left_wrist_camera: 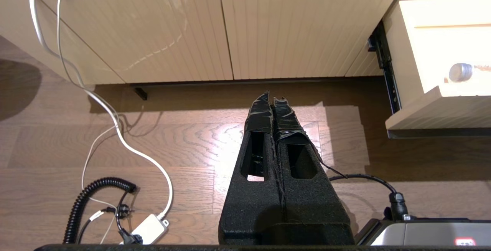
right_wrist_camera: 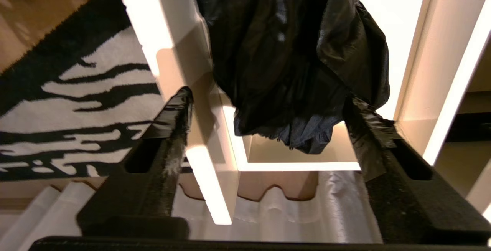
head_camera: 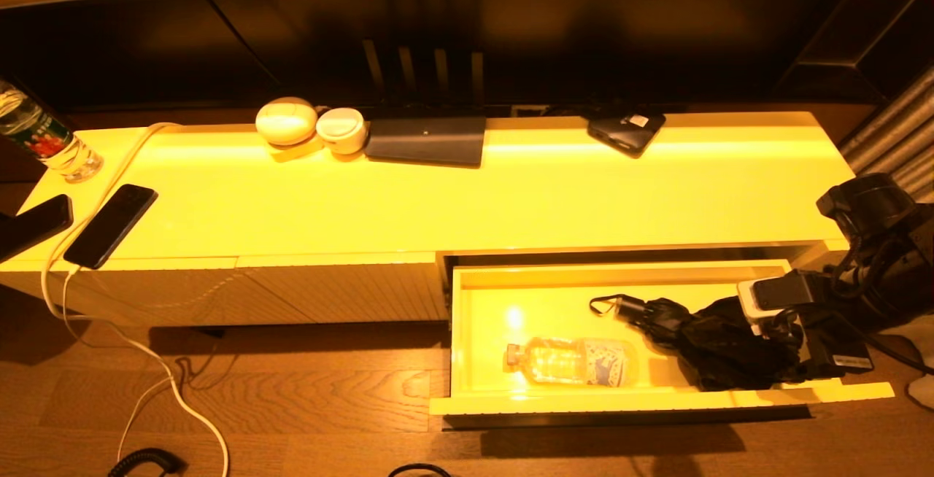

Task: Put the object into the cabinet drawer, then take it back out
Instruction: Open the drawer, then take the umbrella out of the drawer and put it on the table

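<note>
The cabinet drawer (head_camera: 657, 398) is pulled out at the cabinet's right side. On its glossy floor lies a folded black umbrella (head_camera: 700, 338), handle loop pointing left, beside a clear water bottle (head_camera: 576, 362) lying flat. My right gripper (head_camera: 795, 346) hangs over the drawer's right end and is open. In the right wrist view its fingers (right_wrist_camera: 174, 120) are spread wide around the umbrella's (right_wrist_camera: 291, 51) crumpled end, with no visible pinch, above the drawer's rim (right_wrist_camera: 299, 166). My left gripper (left_wrist_camera: 273, 97) is shut and empty, parked over the floor left of the drawer (left_wrist_camera: 433, 109).
On the cabinet top (head_camera: 511, 200) are two dark phones (head_camera: 109, 225), a water bottle (head_camera: 44, 141), two white round items (head_camera: 314, 125), a dark flat pad (head_camera: 427, 140) and a black device (head_camera: 626, 131). White cable (left_wrist_camera: 115, 124) and a coiled cord (left_wrist_camera: 96, 193) lie on the wood floor.
</note>
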`<state>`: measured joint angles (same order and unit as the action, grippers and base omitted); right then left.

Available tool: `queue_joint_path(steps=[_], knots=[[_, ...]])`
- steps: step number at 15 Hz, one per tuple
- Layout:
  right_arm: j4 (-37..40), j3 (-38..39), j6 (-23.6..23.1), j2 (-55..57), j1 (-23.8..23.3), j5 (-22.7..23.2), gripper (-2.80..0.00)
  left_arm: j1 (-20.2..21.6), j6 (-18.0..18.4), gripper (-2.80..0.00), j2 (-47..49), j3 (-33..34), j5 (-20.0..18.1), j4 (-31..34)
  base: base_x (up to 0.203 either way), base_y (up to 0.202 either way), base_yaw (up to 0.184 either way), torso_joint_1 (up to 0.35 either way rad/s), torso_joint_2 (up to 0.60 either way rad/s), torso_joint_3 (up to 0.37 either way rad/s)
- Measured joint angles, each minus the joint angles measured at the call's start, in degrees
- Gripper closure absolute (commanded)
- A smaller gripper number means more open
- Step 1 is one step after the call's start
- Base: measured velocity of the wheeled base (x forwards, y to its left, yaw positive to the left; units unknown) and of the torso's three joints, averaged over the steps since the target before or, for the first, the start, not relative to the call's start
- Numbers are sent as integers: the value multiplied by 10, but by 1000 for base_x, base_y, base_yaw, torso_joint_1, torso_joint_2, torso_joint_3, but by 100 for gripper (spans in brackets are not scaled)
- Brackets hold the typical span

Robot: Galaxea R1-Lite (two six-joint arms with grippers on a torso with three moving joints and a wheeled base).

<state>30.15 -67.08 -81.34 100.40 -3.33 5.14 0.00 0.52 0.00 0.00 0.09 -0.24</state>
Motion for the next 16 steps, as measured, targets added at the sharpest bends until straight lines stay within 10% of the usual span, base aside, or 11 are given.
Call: queue_joint_path(steps=[16], knots=[[0,-77,42,99,-19,16,-280,0,0,0,0,0,0,0,0,0,0,0,0,0]])
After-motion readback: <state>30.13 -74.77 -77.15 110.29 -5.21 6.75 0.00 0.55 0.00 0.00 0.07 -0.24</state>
